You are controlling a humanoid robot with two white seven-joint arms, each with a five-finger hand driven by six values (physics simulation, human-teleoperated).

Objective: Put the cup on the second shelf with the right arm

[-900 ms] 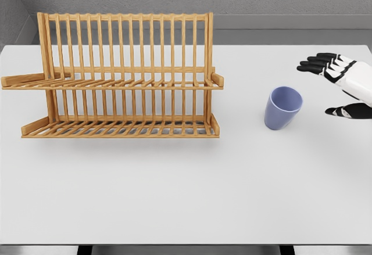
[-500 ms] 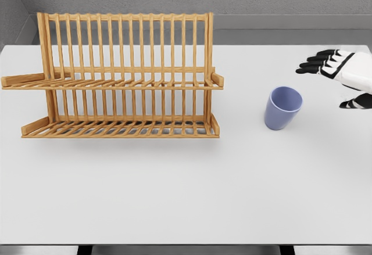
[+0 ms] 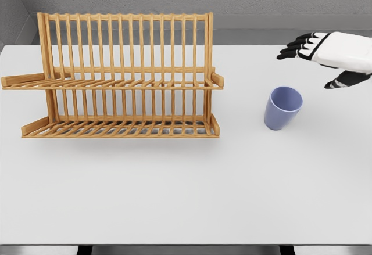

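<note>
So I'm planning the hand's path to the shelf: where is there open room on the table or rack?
The white table is bare in front of the wooden slatted dish rack, and between it and the blue plastic cup. Both rack shelves hold nothing. The only tight spot is by the cup, under the open right hand.

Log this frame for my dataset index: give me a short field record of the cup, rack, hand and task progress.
cup: blue cup, upright on the white table, right of the rack, apart from it
rack: wooden two-tier dish rack, both shelves bare
right hand: right hand raised above and right of the cup, fingers spread, holding nothing
left arm: not in view
task state: cup not yet grasped, not on a shelf
</note>
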